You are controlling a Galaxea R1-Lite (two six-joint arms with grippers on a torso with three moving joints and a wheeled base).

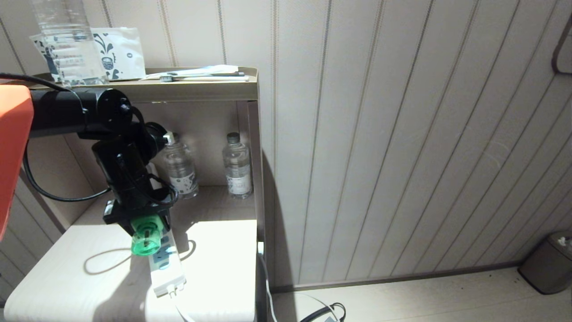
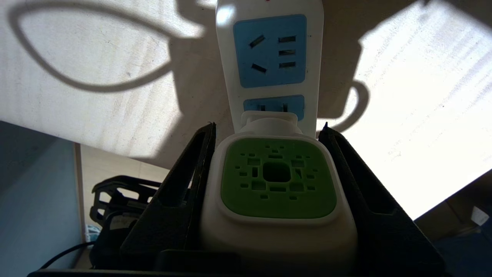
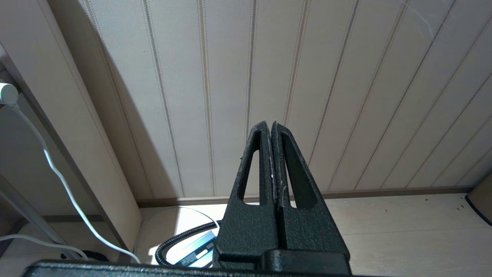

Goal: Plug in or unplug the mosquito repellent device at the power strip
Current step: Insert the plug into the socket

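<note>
L gripper (image 2: 269, 161) fingers clamped on mosquito repellent device (image 2: 277, 181) | device just above power strip (image 2: 269, 50), plug at 2nd socket, seating unclear | R gripper (image 3: 271, 129) fingers shut, parked away from strip | risk: tilted push/pull → bent pins, strip slides on counter (image 1: 214, 250)

1. The water bottles (image 1: 237, 167) at the back of the shelf carry labels, but their print is too small to read.
2. The white packet (image 1: 118, 53) on the top shelf shows only a dark drawing, no legible words.
</note>
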